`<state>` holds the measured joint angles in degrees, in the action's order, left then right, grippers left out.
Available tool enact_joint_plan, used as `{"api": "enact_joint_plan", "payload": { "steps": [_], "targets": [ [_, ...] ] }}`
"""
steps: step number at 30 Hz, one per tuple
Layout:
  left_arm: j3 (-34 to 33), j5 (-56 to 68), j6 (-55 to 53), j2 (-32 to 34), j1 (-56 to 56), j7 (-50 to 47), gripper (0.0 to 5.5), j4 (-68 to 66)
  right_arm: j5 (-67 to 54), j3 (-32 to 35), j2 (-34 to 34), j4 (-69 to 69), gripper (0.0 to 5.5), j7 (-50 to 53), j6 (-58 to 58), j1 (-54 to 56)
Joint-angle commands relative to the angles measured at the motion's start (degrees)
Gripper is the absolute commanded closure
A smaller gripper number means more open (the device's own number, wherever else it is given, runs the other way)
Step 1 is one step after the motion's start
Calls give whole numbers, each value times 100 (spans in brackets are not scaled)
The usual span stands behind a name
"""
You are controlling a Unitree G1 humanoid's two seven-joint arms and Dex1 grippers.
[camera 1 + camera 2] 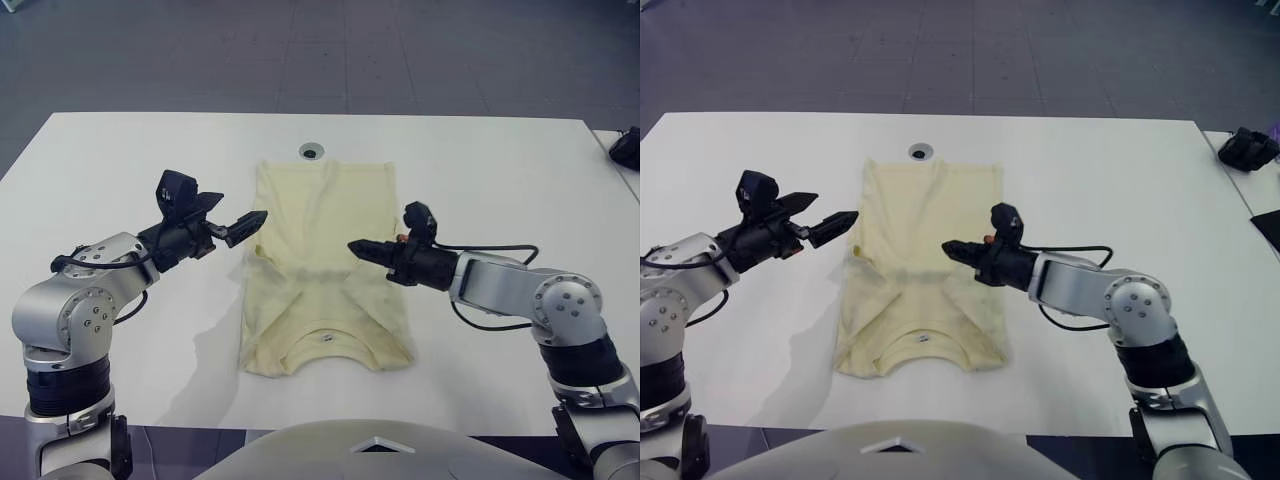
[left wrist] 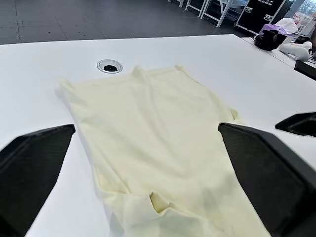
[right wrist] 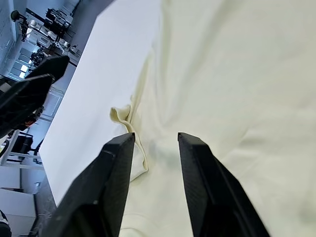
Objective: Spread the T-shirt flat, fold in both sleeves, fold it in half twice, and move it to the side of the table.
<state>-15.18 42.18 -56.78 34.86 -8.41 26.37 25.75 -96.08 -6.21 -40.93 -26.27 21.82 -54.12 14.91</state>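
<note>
Shirt (image 1: 320, 250), collar at 6 o'clock, sleeves in; left claw (image 1: 241, 207) at 9 and right claw (image 1: 355, 247) at 3 hover spread. Uneven pinches could skew the fold.

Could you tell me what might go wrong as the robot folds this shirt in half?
The folded-in sleeve is bunched at the left edge of the T-shirt, so it may slip out or crease. The open left gripper sits at the cloth's edge, the open right gripper well over it; uneven grasps could skew the fold.
</note>
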Motion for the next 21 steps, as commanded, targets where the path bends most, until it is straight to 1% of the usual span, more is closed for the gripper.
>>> {"api": "enact_joint_plan", "payload": {
  "steps": [1, 3, 4, 6, 9, 11, 13, 15, 17, 18, 21],
  "targets": [
    [-76, -12, -33, 470, 548, 366, 10, 309, 1937, 230, -1419, -1211, 306, -1324, -176, -498],
    [-166, -76, 189, 824, 1031, 820, 10, 570, 3432, 67, -2003, -1734, 273, -2277, 538, -1036],
    [-171, -173, 366, 1045, 1294, 1111, 10, 692, 4219, -66, -2317, -1823, 256, -2649, 960, -1349],
    [-98, -477, 779, 1563, 1776, 1761, 10, 776, 5387, -142, -2978, -1731, 224, -3439, 1708, -2111],
    [30, -1159, 1673, 2285, 2578, 2741, 10, 551, 6635, -2, -3691, -1222, 164, -4431, 2822, -3197],
    [99, -1583, 2344, 2607, 3102, 3376, 10, 284, 7392, -4, -4076, -821, 136, -4953, 3540, -3994],
    [178, -1968, 2928, 2843, 3483, 3809, 10, 79, 7923, -13, -4414, -700, 103, -5406, 4037, -4727],
    [268, -2393, 3514, 2998, 3754, 4045, 10, -49, 8228, 234, -4456, -677, 72, -5795, 4446, -5351],
    [436, -2930, 4271, 3055, 3857, 4082, 10, -233, 8420, 556, -4297, -687, 45, -6022, 4752, -5694],
    [585, -3184, 4453, 3060, 3829, 4006, 10, -302, 8533, 659, -4191, -698, 25, -6063, 4859, -5748],
    [1157, -4191, 5355, 2824, 3765, 3496, 10, -358, 8928, 687, -3881, -795, 14, -6092, 5019, -5610]
  ]
}}
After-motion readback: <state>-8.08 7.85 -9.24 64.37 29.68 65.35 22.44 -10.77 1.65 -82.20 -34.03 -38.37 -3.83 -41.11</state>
